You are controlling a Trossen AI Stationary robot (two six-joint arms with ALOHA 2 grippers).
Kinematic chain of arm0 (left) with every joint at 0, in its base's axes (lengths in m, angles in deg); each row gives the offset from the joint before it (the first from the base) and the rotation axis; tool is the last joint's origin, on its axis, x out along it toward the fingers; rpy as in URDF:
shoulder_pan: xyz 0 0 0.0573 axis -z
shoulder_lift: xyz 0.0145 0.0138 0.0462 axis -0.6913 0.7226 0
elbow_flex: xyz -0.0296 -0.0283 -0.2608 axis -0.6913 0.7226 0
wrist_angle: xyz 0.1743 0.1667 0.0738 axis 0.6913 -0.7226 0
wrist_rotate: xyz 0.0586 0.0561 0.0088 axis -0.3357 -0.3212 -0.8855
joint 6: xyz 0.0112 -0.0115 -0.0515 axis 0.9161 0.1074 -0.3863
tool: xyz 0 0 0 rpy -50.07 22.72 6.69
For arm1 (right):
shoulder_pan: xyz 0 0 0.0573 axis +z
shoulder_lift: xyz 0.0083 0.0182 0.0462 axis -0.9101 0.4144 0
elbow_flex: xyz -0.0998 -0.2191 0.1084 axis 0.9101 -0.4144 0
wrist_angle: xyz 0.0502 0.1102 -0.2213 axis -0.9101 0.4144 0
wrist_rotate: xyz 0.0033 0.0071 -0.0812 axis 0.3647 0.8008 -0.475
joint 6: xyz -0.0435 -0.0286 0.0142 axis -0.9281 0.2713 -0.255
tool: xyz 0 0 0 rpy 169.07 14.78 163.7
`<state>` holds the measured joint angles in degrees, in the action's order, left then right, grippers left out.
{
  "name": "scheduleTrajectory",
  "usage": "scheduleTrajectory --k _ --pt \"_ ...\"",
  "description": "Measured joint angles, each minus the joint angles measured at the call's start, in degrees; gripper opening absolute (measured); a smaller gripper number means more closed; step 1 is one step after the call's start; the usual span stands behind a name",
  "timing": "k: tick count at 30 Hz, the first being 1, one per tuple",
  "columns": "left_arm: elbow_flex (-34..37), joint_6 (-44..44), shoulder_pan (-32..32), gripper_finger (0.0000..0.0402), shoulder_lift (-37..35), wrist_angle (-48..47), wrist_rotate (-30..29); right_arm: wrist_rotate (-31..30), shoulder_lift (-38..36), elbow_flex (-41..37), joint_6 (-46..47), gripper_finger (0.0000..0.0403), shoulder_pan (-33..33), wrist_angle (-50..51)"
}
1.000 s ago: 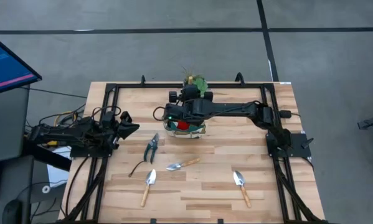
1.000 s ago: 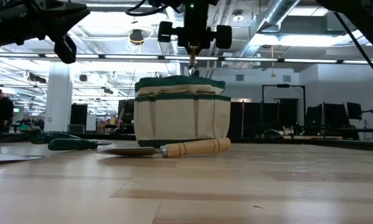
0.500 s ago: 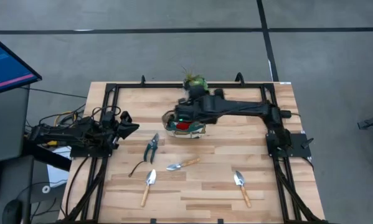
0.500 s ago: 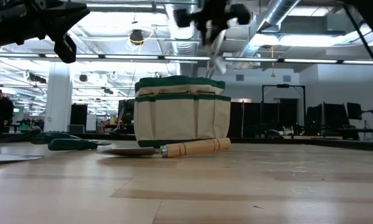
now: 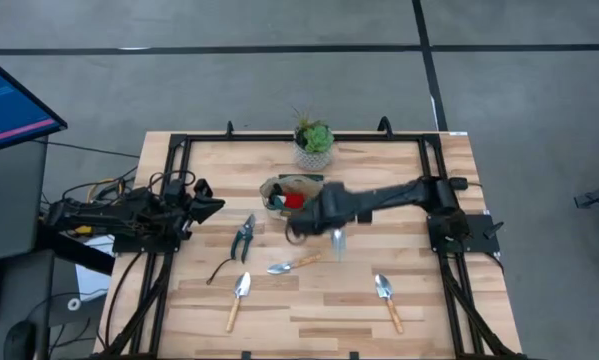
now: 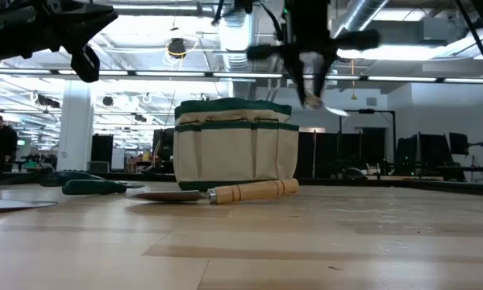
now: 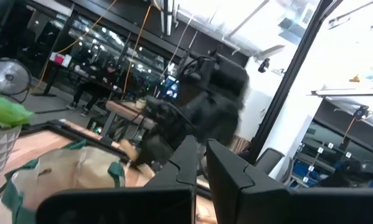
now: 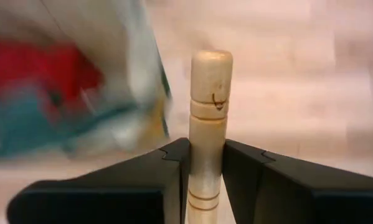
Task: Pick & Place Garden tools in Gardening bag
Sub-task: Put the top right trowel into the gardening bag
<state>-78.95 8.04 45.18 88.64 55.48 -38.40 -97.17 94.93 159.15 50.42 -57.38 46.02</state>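
While right tool (image 8: 206, 163) grips trowel (image 8: 208, 118), potted plant (image 5: 312, 141) behind bag (image 5: 285, 192).

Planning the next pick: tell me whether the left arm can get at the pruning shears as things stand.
Probably yes. The left gripper, shut, waits beside the pruning shears, with bare table between. The right gripper, holding a trowel, is off to the side.

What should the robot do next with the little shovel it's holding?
Probably lower it to the bare table in front of the gardening bag and only then let go. The right tool is shut on the trowel by its wooden handle, up in the air beside the bag rather than above its open top, so dropping now would likely miss.
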Motion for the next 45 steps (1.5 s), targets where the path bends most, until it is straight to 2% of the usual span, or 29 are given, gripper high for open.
scheduleTrajectory --k 4,11,20,27,36,45 --pt "0.0 0.0 -0.02 0.0008 0.01 0.07 0.0 5.42 1.18 -4.18 10.36 0.0059 3.52 0.66" --pt "0.0 0.0 0.0 0.0008 0.11 0.02 0.0 12.43 1.11 -10.0 16.83 0.0059 7.47 -3.24" --pt "0.0 0.0 -0.02 0.0008 0.11 0.04 0.0 17.44 1.13 -17.43 16.77 0.0059 7.94 -15.93" --pt "0.0 0.0 0.0 0.0008 0.11 0.04 0.0 20.12 1.16 -20.4 16.56 0.0059 7.94 -17.39" --pt "0.0 0.0 -0.01 0.0008 0.11 0.04 0.0 25.38 1.09 -25.51 13.49 0.0073 7.56 -25.98" --pt "0.02 0.0 -0.02 0.0008 0.11 0.02 -0.01 25.53 0.96 -26.01 12.14 0.0076 7.57 -26.67"
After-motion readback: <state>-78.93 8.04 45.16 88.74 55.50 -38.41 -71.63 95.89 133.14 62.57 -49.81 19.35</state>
